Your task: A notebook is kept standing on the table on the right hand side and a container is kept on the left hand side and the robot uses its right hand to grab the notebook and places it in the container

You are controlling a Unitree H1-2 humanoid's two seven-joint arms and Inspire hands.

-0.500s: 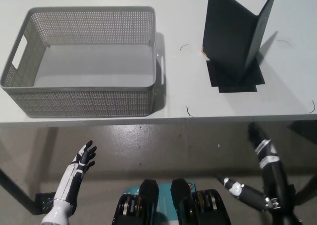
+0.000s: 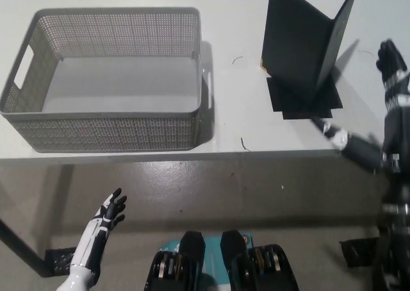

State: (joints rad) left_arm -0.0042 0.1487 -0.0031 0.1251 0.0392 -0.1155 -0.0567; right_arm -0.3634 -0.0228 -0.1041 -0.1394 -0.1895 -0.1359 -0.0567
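Observation:
A black notebook (image 2: 301, 44) stands upright and half spread on the white table (image 2: 230, 111) at the right, over a black square mark (image 2: 306, 102). The grey mesh container (image 2: 109, 79) sits on the table's left part with nothing in it. My black right hand (image 2: 375, 105) is raised at the table's right edge, just right of the notebook and apart from it; its fingers are spread, one reaching up (image 2: 387, 57) and another pointing left below the notebook. It holds nothing. My white left hand (image 2: 109, 211) rests open below the table's front edge at the lower left.
Bare tabletop lies between the container and the notebook. The table's front edge (image 2: 192, 155) runs across the middle of the picture, with grey floor below it. A table leg (image 2: 19, 249) shows at the lower left.
My right hand has risen from below the table's front edge to the table's right side, beside the notebook. The left hand has barely shifted. Notebook and container are unmoved.

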